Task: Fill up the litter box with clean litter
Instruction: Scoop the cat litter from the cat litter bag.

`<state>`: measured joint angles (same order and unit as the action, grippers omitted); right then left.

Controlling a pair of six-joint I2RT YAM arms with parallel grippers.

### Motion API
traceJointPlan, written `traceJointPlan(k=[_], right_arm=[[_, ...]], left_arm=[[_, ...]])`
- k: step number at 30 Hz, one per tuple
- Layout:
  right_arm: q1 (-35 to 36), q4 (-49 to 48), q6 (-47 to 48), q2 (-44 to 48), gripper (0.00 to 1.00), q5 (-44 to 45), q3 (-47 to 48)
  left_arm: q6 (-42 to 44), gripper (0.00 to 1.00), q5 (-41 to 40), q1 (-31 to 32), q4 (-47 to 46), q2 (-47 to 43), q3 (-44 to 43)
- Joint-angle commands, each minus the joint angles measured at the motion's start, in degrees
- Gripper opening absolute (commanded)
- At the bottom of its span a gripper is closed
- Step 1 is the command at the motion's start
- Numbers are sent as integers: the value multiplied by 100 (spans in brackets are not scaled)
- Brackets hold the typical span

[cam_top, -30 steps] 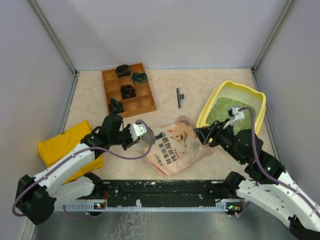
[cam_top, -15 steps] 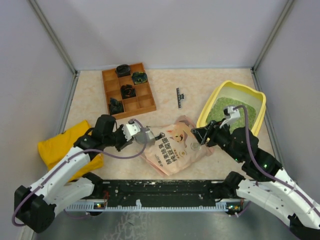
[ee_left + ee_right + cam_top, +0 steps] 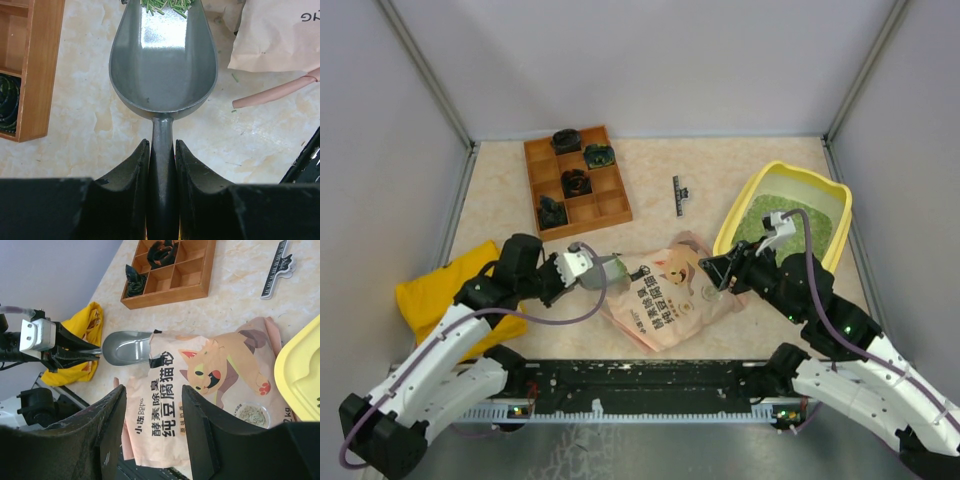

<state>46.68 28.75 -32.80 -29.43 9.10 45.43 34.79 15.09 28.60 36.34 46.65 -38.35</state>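
The litter box [image 3: 798,172] lies at the far right of the worktop [image 3: 500,200], close to the right wall. Its long axis runs away from the arms, the far end leaning a little to the right. It is a yellow tray with rounded corners and a raised rim. The clean litter [image 3: 760,215] covers its floor as a grainy green mass.

The left tool [image 3: 161,145] is clamped on the handle of the grey scoop [image 3: 162,65], whose bowl points toward the pink pouch [image 3: 670,290]. A few short green sticks of litter lie at the bowl's front lip and the rest of the bowl is bare. The right tool [image 3: 154,395] hangs over the pouch's right end, just beside the box's near left corner. Its jaws stand well apart with nothing between them.

Compared with a second ago, the left tool and scoop have drawn back to the left, away from the pouch's mouth. The right tool has barely shifted. The box, pouch and litter lie as they did.
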Motion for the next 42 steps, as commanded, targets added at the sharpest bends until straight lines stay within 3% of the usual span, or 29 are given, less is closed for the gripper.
traceJointPlan(k=[1, 42], right_arm=[[-30, -341, -27, -30, 48, -98, 248], [-33, -435, 193, -223, 49, -244, 287]], left_arm=[[202, 0, -9, -43, 131, -237, -260], [769, 0, 354, -46, 744, -742, -428]])
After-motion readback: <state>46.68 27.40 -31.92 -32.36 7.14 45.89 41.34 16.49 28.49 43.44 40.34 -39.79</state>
